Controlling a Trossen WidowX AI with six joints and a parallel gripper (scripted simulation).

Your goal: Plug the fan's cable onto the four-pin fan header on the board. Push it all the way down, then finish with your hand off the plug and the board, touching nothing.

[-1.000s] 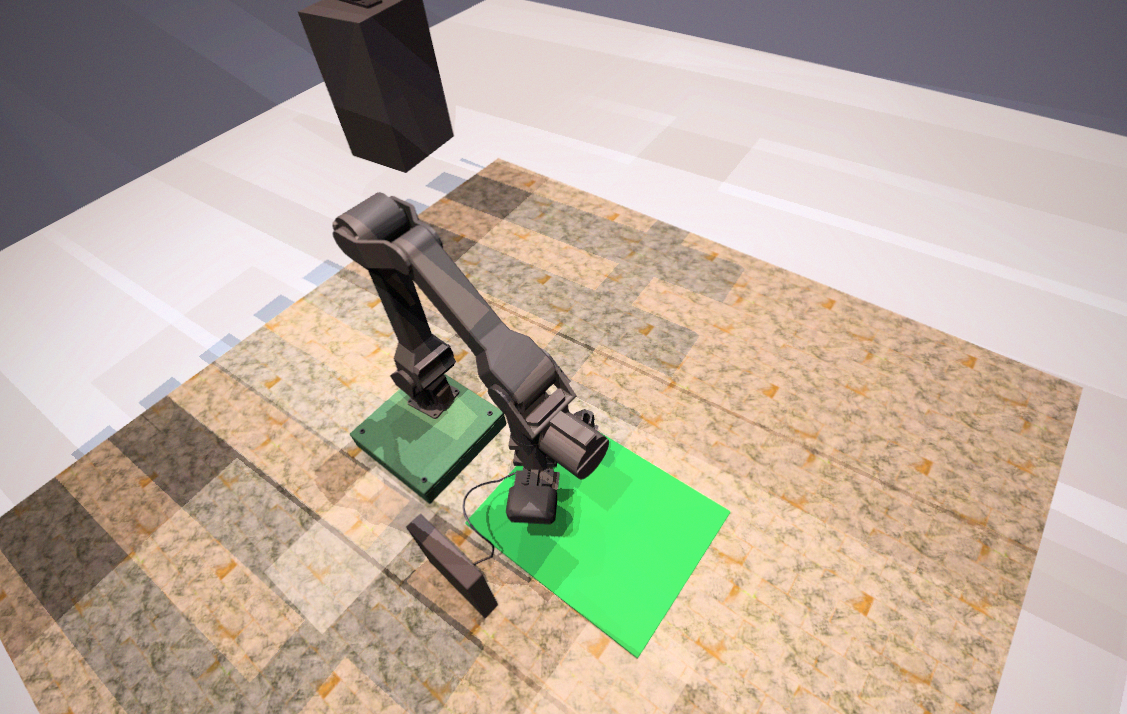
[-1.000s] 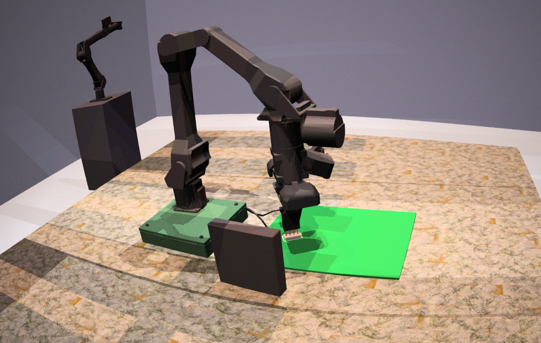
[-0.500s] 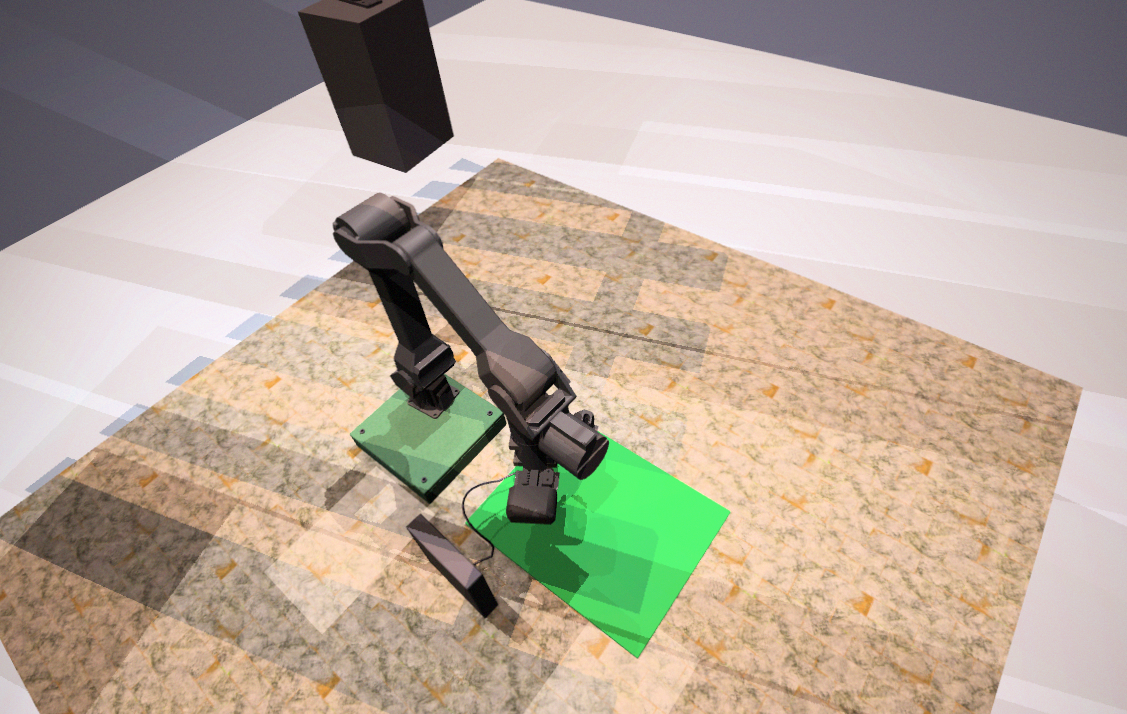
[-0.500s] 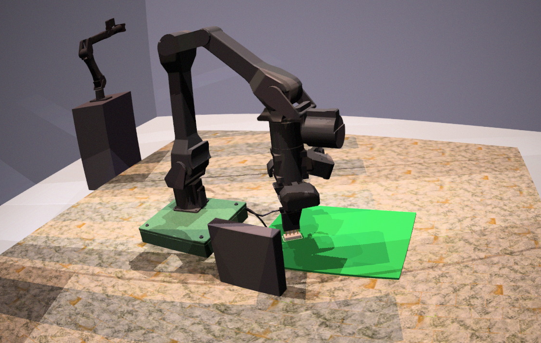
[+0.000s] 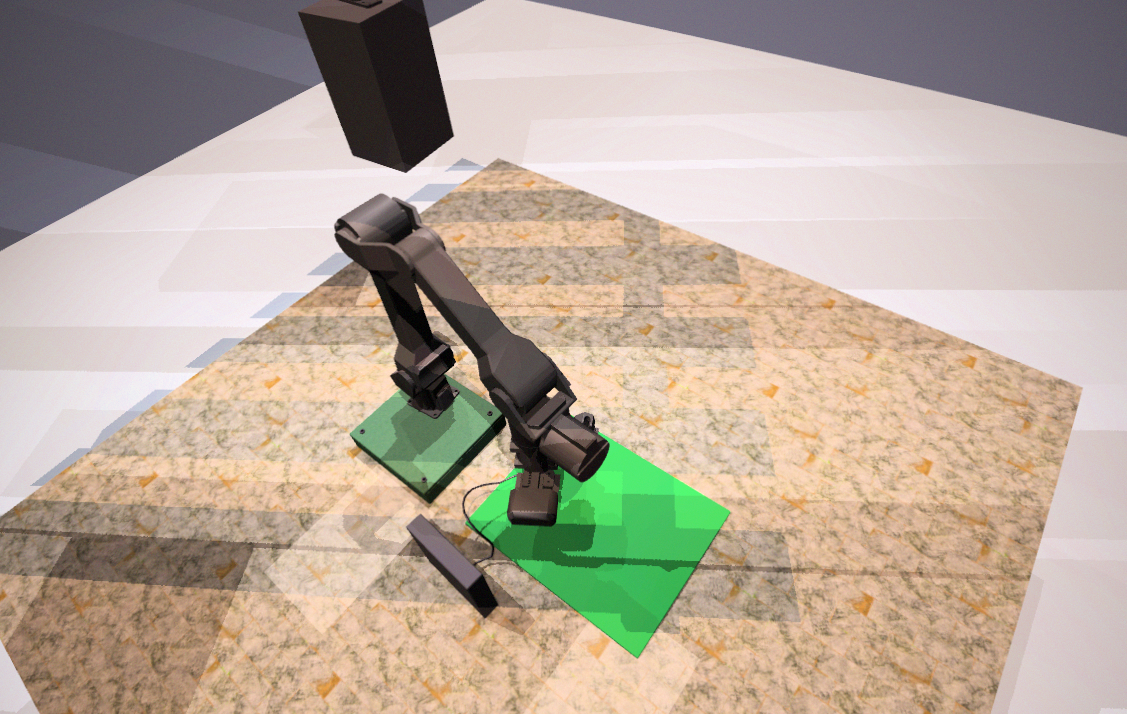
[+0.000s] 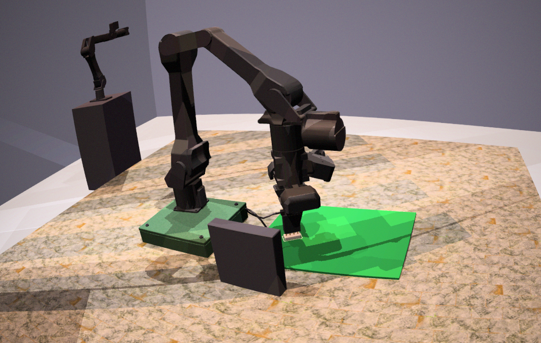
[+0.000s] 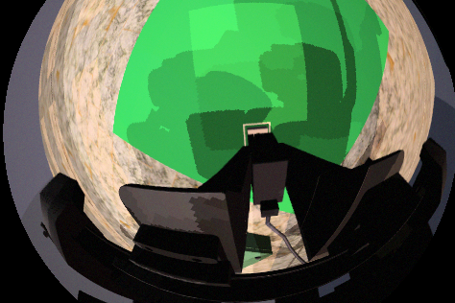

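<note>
Looking down from the wrist view, we saw the dark parallel-jaw end effector (image 7: 269, 160) closed narrowly on the small dark rectangular fan plug (image 7: 269, 181), which sat squeezed between the two fingers. The plug pointed straight along the fingers toward the small pale four-pin fan header (image 7: 255, 128), which lay directly beyond the fingertips on the flat bright green board (image 7: 255, 1). In that view the plug's far end met the header's frame; we could not tell how deep it sat.

In the exterior view the end effector (image 6: 292, 226) hung vertically over the board (image 6: 370, 238), near its corner closest to the arm's base, with the pale header (image 6: 292, 236) right beneath the fingertips. A thin black cable (image 6: 259, 217) ran from the plug back toward the dark grey flat square fan (image 6: 246, 260), which stood upright on edge on the mottled tan stone-patterned surface (image 6: 455, 191), just beside the board's near edge. The dark jointed arm (image 6: 242, 64) rose from a dark green base plate (image 6: 157, 236) just beside the board.

From the top view the end effector (image 5: 534, 505) covered the header, and the cable (image 5: 472, 514) looped between it and the fan (image 5: 452, 554).
</note>
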